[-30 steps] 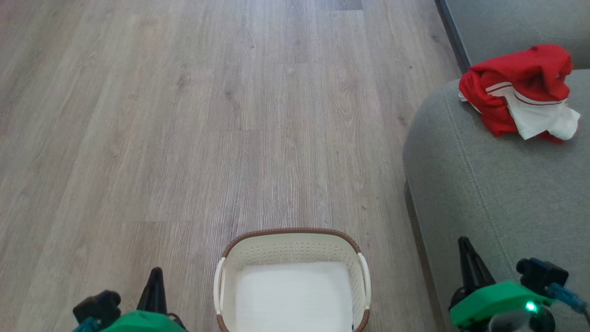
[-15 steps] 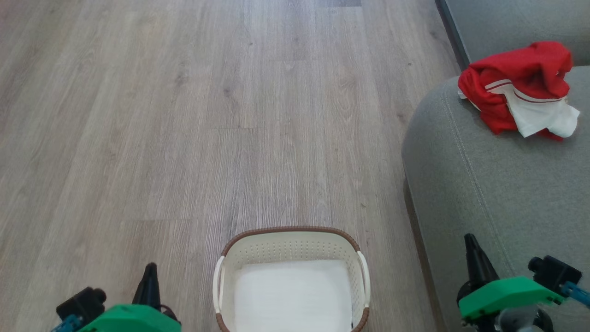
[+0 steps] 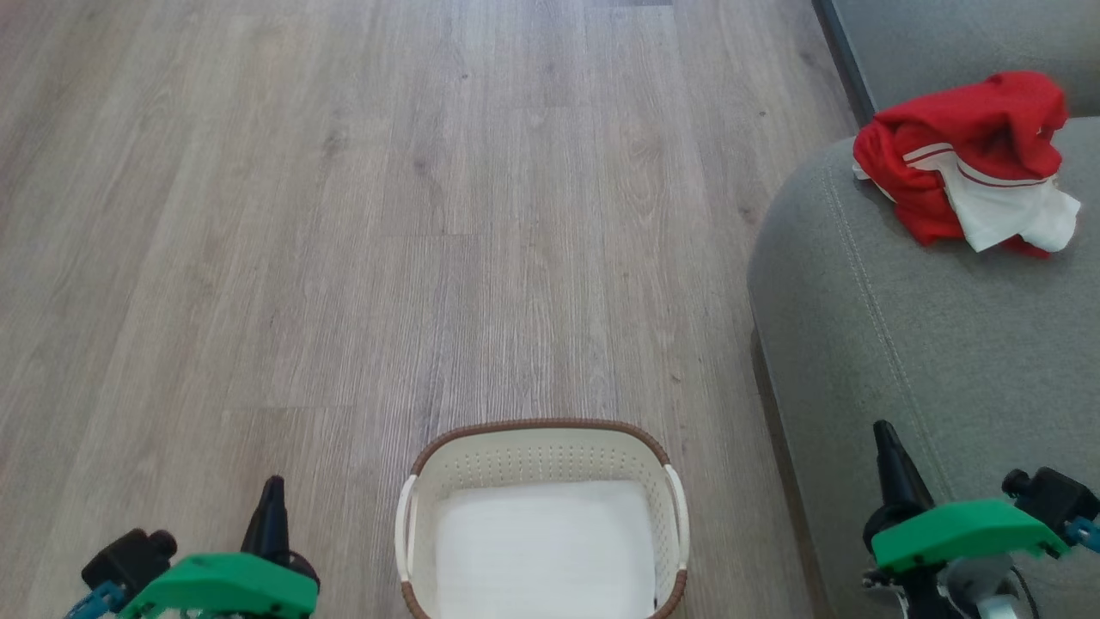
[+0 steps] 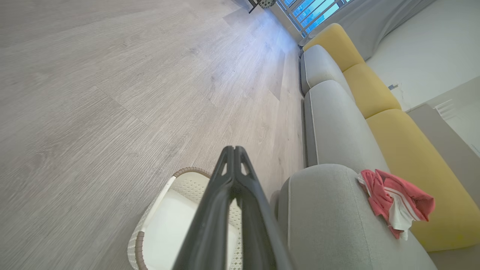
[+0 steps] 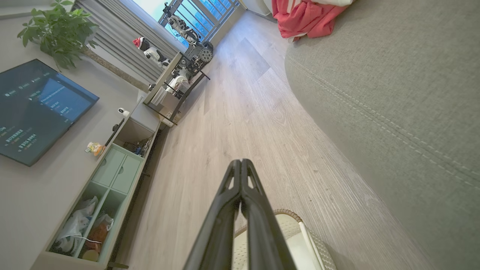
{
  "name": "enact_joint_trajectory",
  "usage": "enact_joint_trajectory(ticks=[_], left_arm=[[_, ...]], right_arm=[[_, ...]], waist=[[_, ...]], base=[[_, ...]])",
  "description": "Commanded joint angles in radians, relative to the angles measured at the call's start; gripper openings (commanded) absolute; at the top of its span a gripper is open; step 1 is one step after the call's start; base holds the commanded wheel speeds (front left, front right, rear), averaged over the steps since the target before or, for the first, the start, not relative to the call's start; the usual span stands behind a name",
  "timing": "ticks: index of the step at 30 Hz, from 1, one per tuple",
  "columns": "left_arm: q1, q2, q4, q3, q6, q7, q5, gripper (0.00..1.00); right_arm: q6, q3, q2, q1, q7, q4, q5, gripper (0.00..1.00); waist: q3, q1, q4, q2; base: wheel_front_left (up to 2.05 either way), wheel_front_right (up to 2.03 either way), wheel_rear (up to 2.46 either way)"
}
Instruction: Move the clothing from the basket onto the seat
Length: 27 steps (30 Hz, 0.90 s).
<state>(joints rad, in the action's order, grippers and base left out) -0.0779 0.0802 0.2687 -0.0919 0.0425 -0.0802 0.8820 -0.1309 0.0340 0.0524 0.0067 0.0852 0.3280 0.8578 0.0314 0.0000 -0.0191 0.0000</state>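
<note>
"Head view first: where is the clothing (image 3: 962, 163) from your right gripper (image 5: 240, 165)?"

"Well ahead of it and a little to its right. I see one crumpled red heap lying on the seat (image 3: 902, 361). Its long axis runs across the line my fingers point along, and its white panel points off the right-hand end, the end away from the basket (image 3: 541, 427)."

"And the basket?"

"It is between my two grippers, on the wooden floor (image 3: 344, 215), nearer the left gripper (image 4: 234, 150) and well apart from the clothing. I see a flat white sheet (image 3: 541, 550) lying in it. Its handles face my grippers, one on each side. Its near end is cut off at the bottom edge, so I cannot tell its long axis."

"Grippers?"

"Each wrist view shows its two dark fingers pressed together at the tips, closed on themselves. From the head camera, my right one shows against the seat's front edge and my left one against the floor."
</note>
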Motion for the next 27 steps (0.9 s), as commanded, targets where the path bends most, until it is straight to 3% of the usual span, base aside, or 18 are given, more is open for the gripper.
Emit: enact_joint_trajectory(ticks=[1, 27], left_arm=[[0.063, 0.001, -0.027, 0.029, -0.014, 0.005, 0.028, 0.00], [0.113, -0.011, -0.026, 0.099, -0.078, 0.080, 0.308, 0.00]], right_arm=[[0.000, 0.000, 0.000, -0.053, -0.008, -0.038, 0.031, 0.00], [0.000, 0.032, -0.001, -0.078, -0.084, -0.056, 0.319, 0.00]], waist=[[-0.001, 0.0000, 0.000, 0.0000], [-0.014, 0.0000, 0.008, 0.0000]], base=[[0.00, 0.00, 0.00], [0.00, 0.00, 0.00]])
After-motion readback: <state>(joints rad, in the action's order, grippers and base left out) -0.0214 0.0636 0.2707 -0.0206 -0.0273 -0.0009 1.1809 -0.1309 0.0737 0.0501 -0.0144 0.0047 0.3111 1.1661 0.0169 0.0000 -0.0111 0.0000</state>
